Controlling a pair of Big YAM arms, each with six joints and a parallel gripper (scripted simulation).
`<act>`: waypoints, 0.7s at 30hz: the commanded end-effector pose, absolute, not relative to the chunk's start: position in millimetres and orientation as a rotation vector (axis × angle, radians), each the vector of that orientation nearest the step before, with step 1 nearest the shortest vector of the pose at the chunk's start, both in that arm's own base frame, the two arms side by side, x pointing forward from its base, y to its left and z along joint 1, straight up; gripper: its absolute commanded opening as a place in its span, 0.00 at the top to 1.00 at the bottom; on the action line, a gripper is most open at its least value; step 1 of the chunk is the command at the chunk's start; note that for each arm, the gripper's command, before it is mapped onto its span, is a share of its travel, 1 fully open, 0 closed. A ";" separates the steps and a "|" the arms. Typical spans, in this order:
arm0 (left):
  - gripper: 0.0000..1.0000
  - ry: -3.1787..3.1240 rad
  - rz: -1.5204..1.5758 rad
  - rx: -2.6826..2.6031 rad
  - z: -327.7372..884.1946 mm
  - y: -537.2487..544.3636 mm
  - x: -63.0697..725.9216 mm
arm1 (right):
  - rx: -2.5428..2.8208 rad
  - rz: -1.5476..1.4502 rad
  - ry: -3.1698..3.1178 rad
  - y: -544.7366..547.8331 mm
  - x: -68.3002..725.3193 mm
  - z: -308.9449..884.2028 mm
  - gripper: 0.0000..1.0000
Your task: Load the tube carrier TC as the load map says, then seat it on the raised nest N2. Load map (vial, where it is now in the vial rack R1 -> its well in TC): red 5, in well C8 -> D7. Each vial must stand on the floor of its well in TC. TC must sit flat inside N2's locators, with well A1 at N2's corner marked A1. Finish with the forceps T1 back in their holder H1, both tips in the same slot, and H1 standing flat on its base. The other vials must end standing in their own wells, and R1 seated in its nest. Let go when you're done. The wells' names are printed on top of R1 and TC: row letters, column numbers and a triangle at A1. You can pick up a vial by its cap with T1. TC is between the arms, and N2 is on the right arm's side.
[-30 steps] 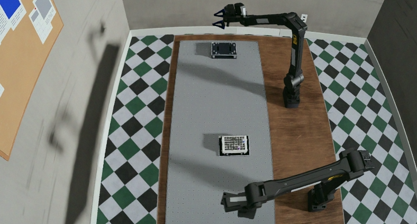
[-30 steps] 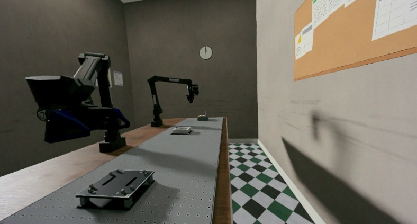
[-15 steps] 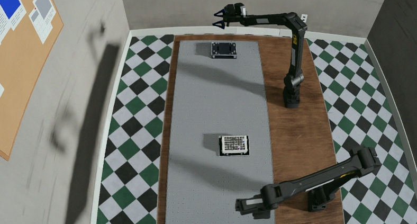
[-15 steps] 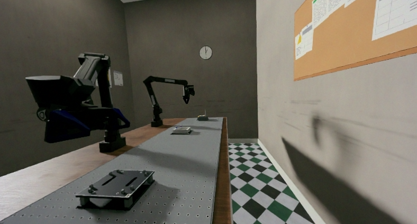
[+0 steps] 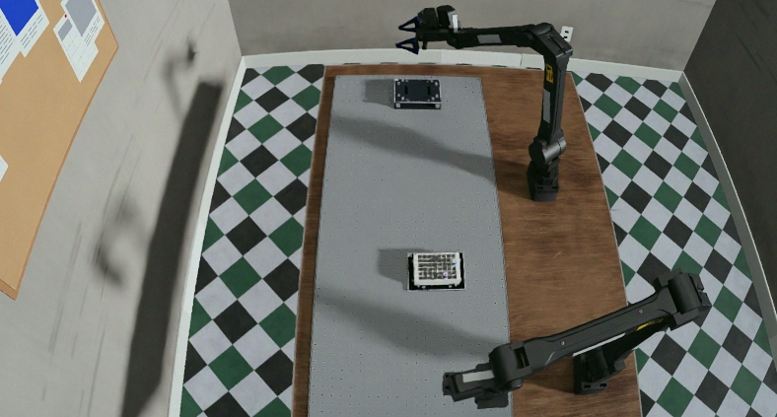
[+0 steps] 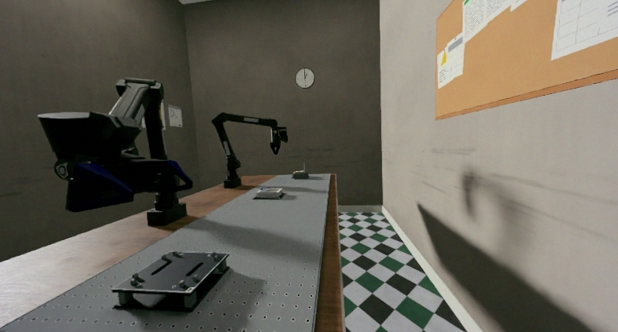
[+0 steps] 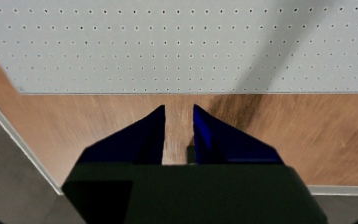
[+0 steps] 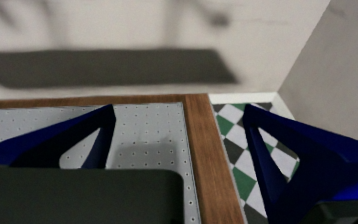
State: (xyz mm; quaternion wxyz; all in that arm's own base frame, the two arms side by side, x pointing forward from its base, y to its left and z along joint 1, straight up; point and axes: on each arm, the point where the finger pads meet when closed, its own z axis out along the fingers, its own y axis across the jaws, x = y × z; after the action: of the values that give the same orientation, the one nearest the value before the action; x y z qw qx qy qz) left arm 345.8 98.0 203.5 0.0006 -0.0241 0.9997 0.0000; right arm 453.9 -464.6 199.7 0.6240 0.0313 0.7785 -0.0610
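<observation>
The black raised nest N2 (image 5: 416,92) stands at one end of the grey plate and is empty; it is large in the exterior view (image 6: 172,273). My right gripper (image 5: 407,35) (image 8: 179,111) hangs high beyond N2 by the wall, open and empty. A white well rack (image 5: 436,270) on a black base sits mid-plate, small in the exterior view (image 6: 268,193); I cannot read its labels. A small holder with a thin upright piece (image 6: 299,173) stands at the far end. My left gripper (image 7: 179,111) (image 6: 274,150) is over the wooden table edge, fingers nearly together with nothing between them.
The wooden table top (image 5: 548,250) runs beside the grey perforated plate (image 5: 402,196). Both arm bases stand on the wood (image 5: 543,188) (image 5: 593,376). A wall runs close along the plate's other side.
</observation>
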 end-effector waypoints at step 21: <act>0.76 3.106 0.014 -0.079 215.9 100.3 354.6 | 0.106 -0.091 1.887 -427.5 495.1 243.8 0.00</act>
State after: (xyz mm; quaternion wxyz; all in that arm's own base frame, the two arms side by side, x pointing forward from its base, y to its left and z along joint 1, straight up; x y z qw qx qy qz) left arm 345.8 97.9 203.3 0.0004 -0.0240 0.9997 0.0000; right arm 481.9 -420.4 199.1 0.5684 0.0634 0.8201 -0.0194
